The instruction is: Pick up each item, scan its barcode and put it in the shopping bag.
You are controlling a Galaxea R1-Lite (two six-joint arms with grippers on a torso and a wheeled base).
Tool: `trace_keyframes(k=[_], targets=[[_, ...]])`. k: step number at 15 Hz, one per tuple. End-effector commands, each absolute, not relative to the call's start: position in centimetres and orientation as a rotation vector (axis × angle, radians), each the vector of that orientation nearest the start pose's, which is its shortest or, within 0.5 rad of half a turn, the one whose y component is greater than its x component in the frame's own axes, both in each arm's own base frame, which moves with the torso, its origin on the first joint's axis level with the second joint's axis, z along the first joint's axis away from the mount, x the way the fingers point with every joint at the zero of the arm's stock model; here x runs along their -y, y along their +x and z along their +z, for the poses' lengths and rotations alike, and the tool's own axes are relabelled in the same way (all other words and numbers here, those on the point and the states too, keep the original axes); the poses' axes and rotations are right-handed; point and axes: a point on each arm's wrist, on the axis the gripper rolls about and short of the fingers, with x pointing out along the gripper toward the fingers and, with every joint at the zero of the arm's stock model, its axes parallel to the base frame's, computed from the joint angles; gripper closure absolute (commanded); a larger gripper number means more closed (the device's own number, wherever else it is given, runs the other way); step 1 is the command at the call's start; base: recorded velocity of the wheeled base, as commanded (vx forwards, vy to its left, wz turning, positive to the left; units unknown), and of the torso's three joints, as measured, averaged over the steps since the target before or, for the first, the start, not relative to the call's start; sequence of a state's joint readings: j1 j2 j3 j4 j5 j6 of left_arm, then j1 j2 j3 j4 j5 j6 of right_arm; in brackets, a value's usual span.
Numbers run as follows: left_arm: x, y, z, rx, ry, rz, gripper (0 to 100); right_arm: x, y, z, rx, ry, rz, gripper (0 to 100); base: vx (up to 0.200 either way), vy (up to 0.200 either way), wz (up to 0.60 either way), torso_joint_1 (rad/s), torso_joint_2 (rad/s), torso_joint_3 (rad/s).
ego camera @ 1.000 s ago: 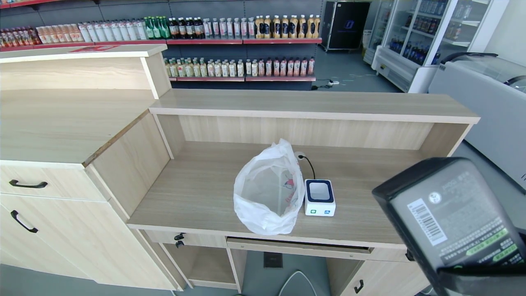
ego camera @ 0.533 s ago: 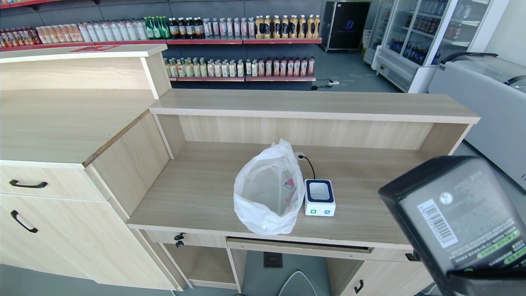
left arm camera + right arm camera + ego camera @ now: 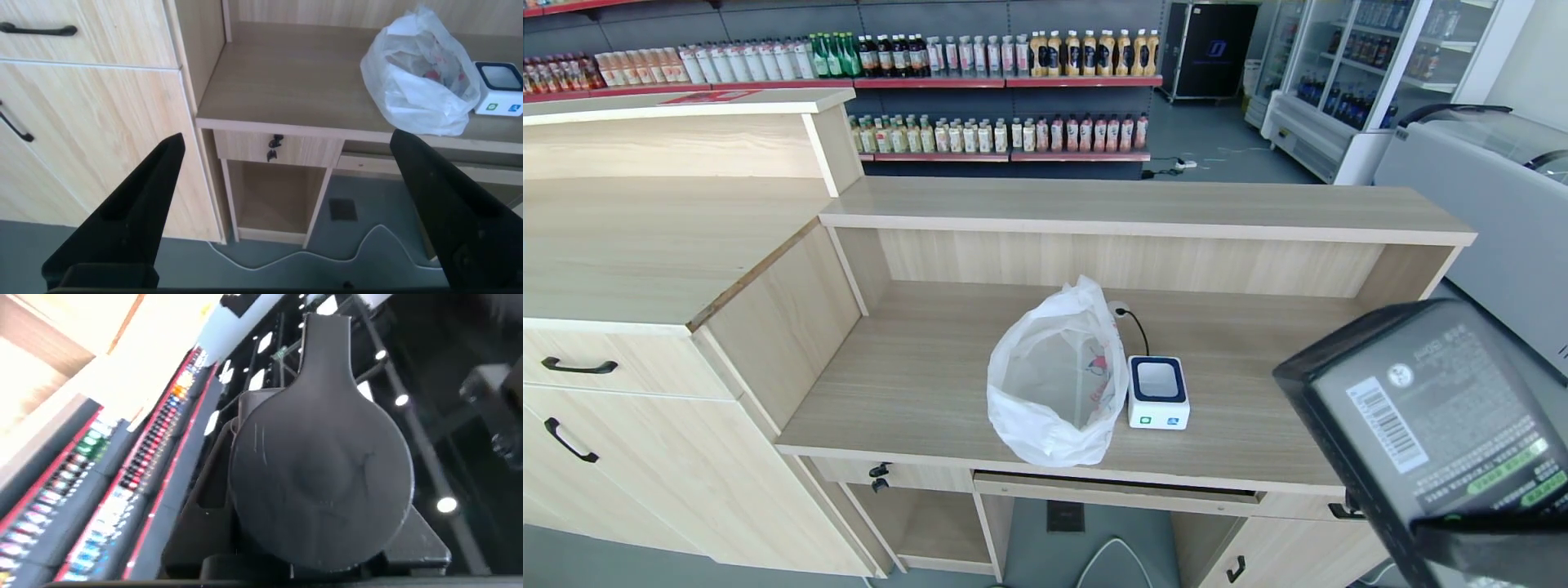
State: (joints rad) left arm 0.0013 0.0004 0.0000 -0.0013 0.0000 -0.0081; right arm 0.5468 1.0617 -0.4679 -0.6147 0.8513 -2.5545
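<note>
Toward four o'clock in the head view, we have the black package (image 3: 1429, 416) raised off the wooden counter (image 3: 915, 384), clamped in the right gripper (image 3: 315, 539), whose fingers close on either side of its rounded end. Its white barcode label (image 3: 1387, 423) faces up, away from the scanner (image 3: 1158, 392), so we judge it must be turned over and carried toward ten o'clock to meet the upward-facing scanner window. That white scanner sits touching the plastic shopping bag (image 3: 1054, 384) at the bag's three o'clock, probably so a scanned item can drop straight into the bag's upward-gaping mouth. Our left gripper (image 3: 286, 140) hangs spread wide with nothing in it, low at the counter's seven o'clock, out of the way
</note>
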Motion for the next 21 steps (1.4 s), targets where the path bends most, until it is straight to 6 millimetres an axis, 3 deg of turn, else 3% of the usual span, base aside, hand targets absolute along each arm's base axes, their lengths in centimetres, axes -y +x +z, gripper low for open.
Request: trace_keyframes(k=[1,2,3,5,8,10,14,18,19,21], targets=[[0.0,-2.3,7.6,0.002,-0.009,0.002,0,-6.3,12.5,23.0,1.295,-1.906,0.621,100,0.000,0.000,0.00,0.000,0.00,0.000],[0.0,-2.3,7.6,0.002,-0.009,0.002,0,-5.5,12.9,23.0,1.169,-1.829,0.656,100,0.000,0.000,0.00,0.000,0.00,0.000],[0.0,-2.3,7.6,0.002,-0.009,0.002,0,-3.8,13.7,23.0,0.925,-1.679,0.675,100,0.000,0.000,0.00,0.000,0.00,0.000],[0.0,-2.3,7.6,0.002,-0.009,0.002,0,-0.4,14.3,23.0,0.608,-1.499,0.582,100,0.000,0.000,0.00,0.000,0.00,0.000],[0.0,-2.3,7.6,0.002,-0.009,0.002,0,3.2,14.3,22.9,0.328,-1.222,0.444,100,0.000,0.000,0.00,0.000,0.00,0.000],[0.0,-2.3,7.6,0.002,-0.008,0.002,0,3.9,14.9,22.6,0.242,-1.034,0.439,100,0.000,0.000,0.00,0.000,0.00,0.000],[0.0,-2.3,7.6,0.002,-0.009,0.002,0,4.9,14.8,22.1,0.151,-0.883,0.382,100,0.000,0.000,0.15,0.001,0.00,0.002],[0.0,-2.3,7.6,0.002,-0.008,0.002,0,4.4,15.7,22.9,0.022,-0.601,0.119,100,0.000,0.000,0.60,0.000,0.00,0.006],[0.0,-2.3,7.6,0.002,-0.008,0.002,0,3.2,17.4,23.4,-0.006,-0.338,0.167,100,0.000,0.000,0.60,0.007,0.00,-0.002],[0.0,-2.3,7.6,0.002,-0.009,0.002,0,3.3,20.4,23.8,-0.063,-0.033,0.189,100,0.000,0.000,0.00,0.000,0.00,0.000]])
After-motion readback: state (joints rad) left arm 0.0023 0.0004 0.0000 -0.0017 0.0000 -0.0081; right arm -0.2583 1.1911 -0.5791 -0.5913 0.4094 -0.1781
